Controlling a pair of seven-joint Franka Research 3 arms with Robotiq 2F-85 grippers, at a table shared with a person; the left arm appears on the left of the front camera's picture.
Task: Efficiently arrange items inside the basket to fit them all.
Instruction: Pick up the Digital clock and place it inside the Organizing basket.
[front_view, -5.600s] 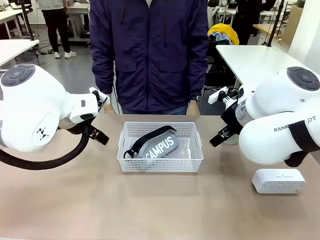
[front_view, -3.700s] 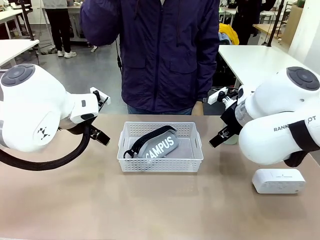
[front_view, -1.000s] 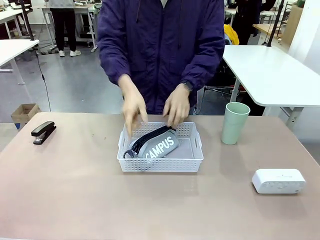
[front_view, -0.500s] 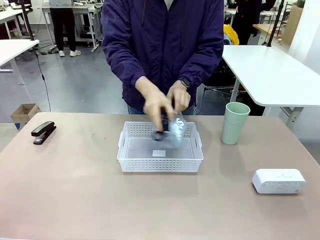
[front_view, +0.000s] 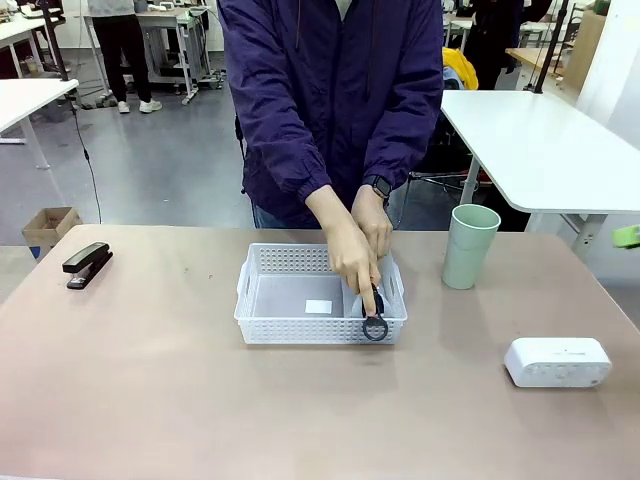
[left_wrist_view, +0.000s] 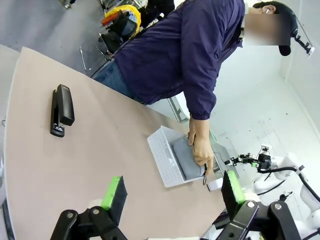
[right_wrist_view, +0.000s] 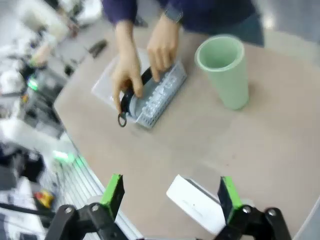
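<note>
Pouch (left_wrist_view: 186, 159) first: found it inside the basket (front_view: 290, 325), stood on its long edge against the end wall on the robot's right, black strap on top. Saw the metal ring (front_view: 375, 328) hanging outside over the near wall at that corner. Noted a small white label (front_view: 318, 306) on the basket floor beside the pouch.

Logged both of the person's hands on the pouch: right hand (front_view: 348, 250) reaching down with fingers bent onto the strap near the ring, left hand (front_view: 372, 222) curled just behind it, watch on that wrist. Could not tell pinch from plain press.

Logged left gripper (left_wrist_view: 172, 192) high above the table (front_view: 200, 400), jaws spread wide, nothing between the green pads. Same for right gripper (right_wrist_view: 170, 196): jaws wide apart, holding nothing, up over the table with the white box (front_view: 558, 362) just ahead of it.

Found the stapler (front_view: 86, 264) lying on the table well to the robot's left of the basket, toward the far edge. Found the cup (front_view: 470, 246) upright, mouth up, near the basket's right end but apart from it. Found the white box flat on the table, nearer the robot's side, well right of the basket and apart from the cup.
</note>
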